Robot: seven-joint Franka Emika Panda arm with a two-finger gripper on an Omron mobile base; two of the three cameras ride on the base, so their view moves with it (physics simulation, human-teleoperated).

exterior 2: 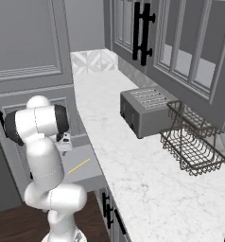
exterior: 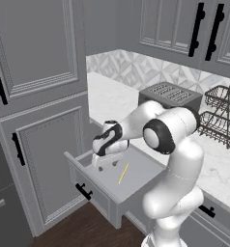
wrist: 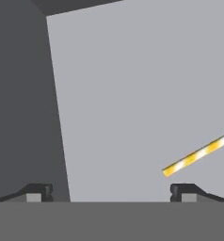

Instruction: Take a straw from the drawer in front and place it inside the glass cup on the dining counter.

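The drawer (exterior: 136, 185) stands pulled out below the bench (exterior 2: 133, 160), and the claw (exterior: 101, 165) hangs released, jaws spread wide with nothing between them, over the drawer floor toward its left wall. The straw (exterior: 123, 173) lies flat and loose near the middle of the floor, just beside the claw; in the hand view one striped end of it sits just off one fingertip (wrist: 182, 189), outside the gap. To do the pick well, I judge the claw should slide sideways until the straw's mid-length lies between the jaws, turn so they close across its length, and go nearly to the floor before clenching, since so thin a stick could roll or tip out of an end-on pinch.
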